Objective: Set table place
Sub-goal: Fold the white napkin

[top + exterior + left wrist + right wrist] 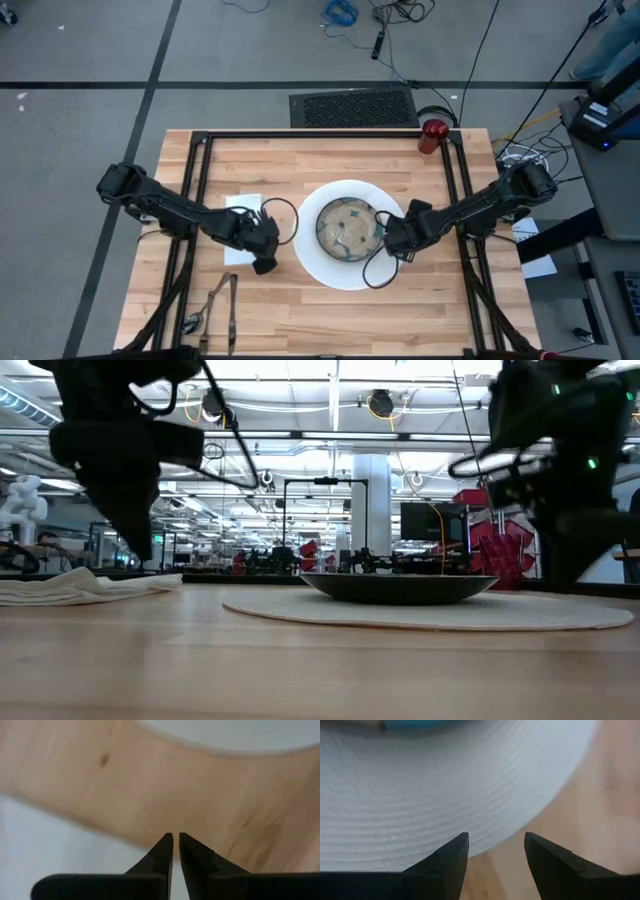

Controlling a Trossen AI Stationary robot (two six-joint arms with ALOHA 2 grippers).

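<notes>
The dark metal cutlery (220, 305) lies on the pale butcher-block wooden desk (290, 320), toward the desk's near edge from the left claw (264, 264), its long axis running roughly front to back. That claw, pinched nearly shut on nothing, hangs between the white cloth napkin (243, 210) and the big round white placemat (310, 262), and is much the nearer one. The right claw (495, 851) stands half open and empty over the placemat's right rim, just beside the patterned beige-blue bowl (347, 229). The small red cup (432, 133) stands well behind it.
</notes>
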